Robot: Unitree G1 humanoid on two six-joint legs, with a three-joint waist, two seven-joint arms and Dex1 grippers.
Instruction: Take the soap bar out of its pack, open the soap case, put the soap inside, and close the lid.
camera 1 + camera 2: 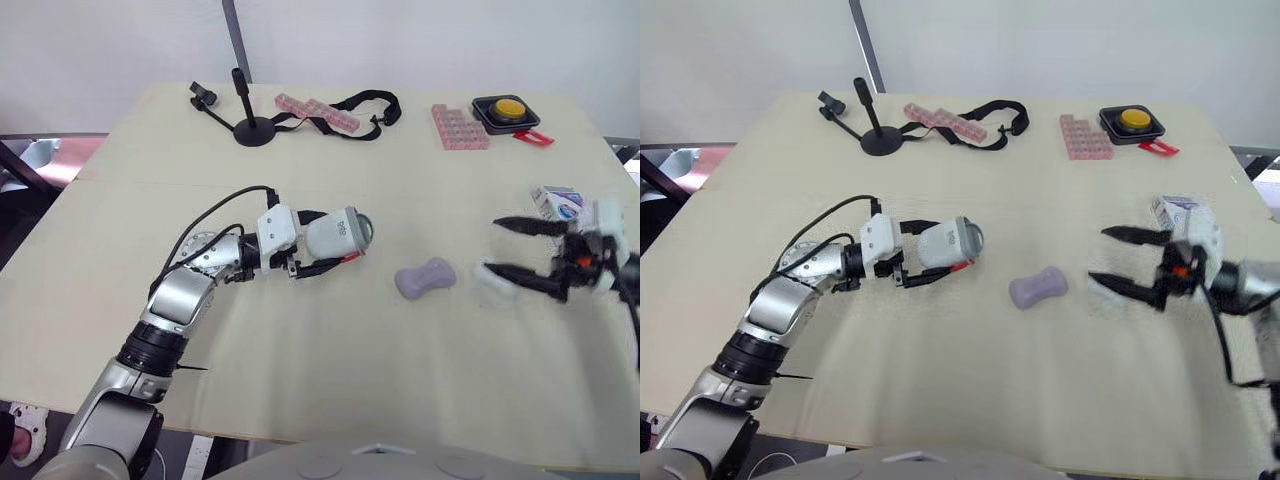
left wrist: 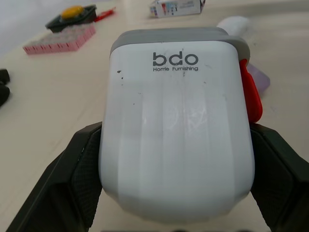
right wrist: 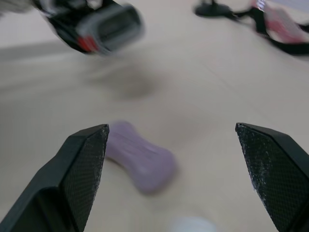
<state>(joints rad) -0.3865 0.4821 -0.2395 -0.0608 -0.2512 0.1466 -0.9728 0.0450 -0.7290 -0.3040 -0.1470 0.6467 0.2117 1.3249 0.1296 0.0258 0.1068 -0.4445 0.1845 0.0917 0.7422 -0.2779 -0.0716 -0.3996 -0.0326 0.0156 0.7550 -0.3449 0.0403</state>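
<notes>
Left eye view: the purple soap bar (image 1: 425, 278) lies bare on the surface (image 1: 300, 360), just beyond the fingertips of the right gripper (image 1: 492, 245), which is spread wide and empty. The left gripper (image 1: 325, 240) clamps the white soap case (image 1: 342, 234), to the soap's left.

Lab-like test bench: beige table (image 1: 300, 380), blank white wall (image 1: 400, 40), mini tripod (image 1: 256, 131), yellow push-button (image 1: 508, 107).
</notes>
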